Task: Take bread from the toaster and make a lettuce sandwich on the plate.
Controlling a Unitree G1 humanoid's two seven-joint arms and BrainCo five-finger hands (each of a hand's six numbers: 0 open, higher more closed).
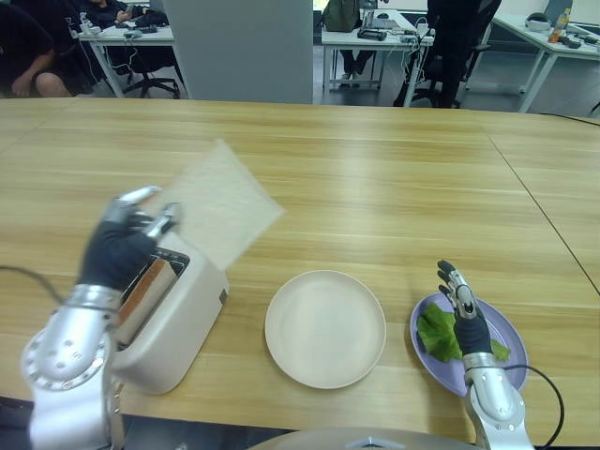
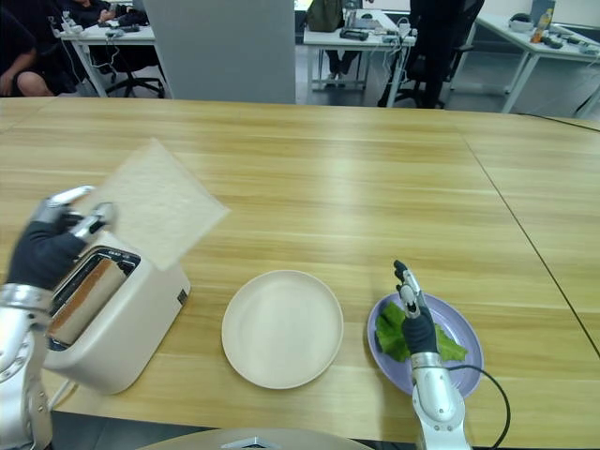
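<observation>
– Toaster (image 1: 178, 323): cream, boxy, smooth-shelled, at the desk's (image 1: 375, 178) near left edge. One browned slice (image 1: 145, 289) stands in its slot.
– And the bread in hand?
– Bread slice (image 1: 220, 202): pale, thin, square, fine-crumbed. The left robot hand (image 1: 120, 248) is pinched on its left corner, holding it above the toaster.
– Step?
– Carrying, by the look of it. Next, lay it flat on the round matte plate (image 1: 324, 328).
– Lettuce?
– Lettuce (image 1: 436, 333): crinkled, green, on the purple dish (image 1: 511, 333). The right robot hand (image 1: 466, 314) is above it, fingers straight, holding nothing.
</observation>
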